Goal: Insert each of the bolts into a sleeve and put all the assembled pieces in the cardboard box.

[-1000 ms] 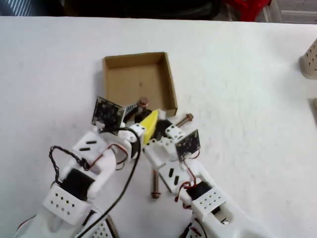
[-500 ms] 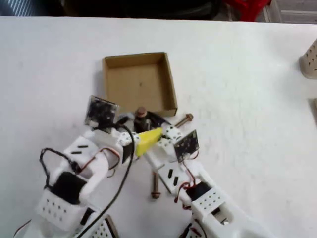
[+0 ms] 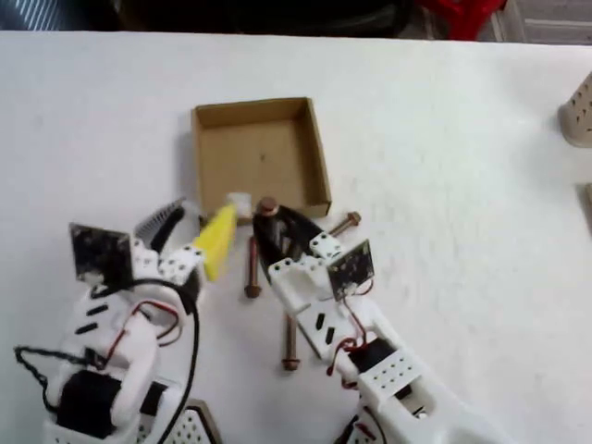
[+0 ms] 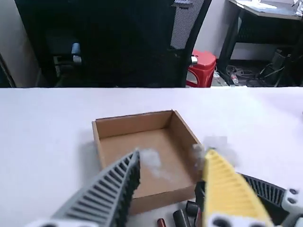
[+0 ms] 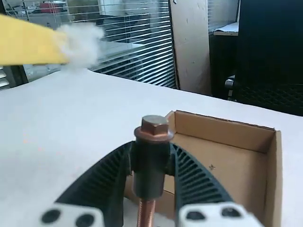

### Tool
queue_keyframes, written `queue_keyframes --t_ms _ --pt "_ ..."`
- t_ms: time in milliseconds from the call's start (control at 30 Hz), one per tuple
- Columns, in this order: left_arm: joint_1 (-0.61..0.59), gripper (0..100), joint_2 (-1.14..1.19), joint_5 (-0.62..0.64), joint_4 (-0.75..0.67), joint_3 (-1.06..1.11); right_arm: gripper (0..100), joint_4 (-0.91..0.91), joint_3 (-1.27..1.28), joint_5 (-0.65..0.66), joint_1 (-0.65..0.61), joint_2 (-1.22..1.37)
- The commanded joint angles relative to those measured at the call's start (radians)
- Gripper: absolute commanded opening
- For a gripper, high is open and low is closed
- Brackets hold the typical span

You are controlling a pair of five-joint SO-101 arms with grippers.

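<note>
Right gripper (image 5: 150, 163): clamped on a black sleeve (image 5: 149, 176) with a copper bolt (image 5: 153, 127) seated through it, upright. The cardboard box (image 5: 222, 127) sits just ahead of it. Left gripper (image 4: 171, 158): wide open, empty, alongside. Step, as I judge it: boxing this assembly. Next: carry it over the near wall and release. A loose bolt (image 3: 252, 268) lies between my grippers.

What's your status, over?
Left gripper open, empty, by cardboard box. Right gripper shut on sleeve, bolt seated, upright. Three loose bolts on table, none blocking. Box empty.
</note>
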Motion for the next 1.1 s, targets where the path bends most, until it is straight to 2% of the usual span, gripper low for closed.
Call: queue_keyframes --t_ms 0,67,200,300,433,567,867,967,1067 --pt "-0.038 1 -0.004 0.015 -0.029 -0.012 1.7 -0.008 0.006 0.012 0.010 -0.018" --pt "-0.067 4 -0.004 0.017 -0.044 -0.008 1.7 -0.008 0.006 0.012 0.025 -0.018" --pt "-0.182 2 -0.002 0.017 -0.066 -0.005 1.7 0.005 -0.002 0.012 0.070 -0.019" --pt "-0.280 2 -0.002 0.017 -0.063 0.034 1.7 0.108 -0.041 0.017 0.099 -0.025" --pt "-0.351 2 -0.002 0.017 -0.071 0.170 1.7 0.223 -0.110 0.018 0.177 -0.025" --pt "-0.352 2 -0.002 0.017 -0.074 0.292 1.7 0.329 -0.192 0.020 0.265 -0.025" --pt "-0.351 3 -0.004 0.008 -0.206 0.531 1.7 0.895 -0.600 0.020 0.314 -0.015" --pt "-0.292 3 -0.004 -0.097 -0.143 0.540 1.8 0.989 -0.726 0.031 0.315 0.012" --pt "-0.237 2 -0.008 -0.199 -0.087 0.540 1.8 1.026 -0.855 0.141 0.317 0.116"
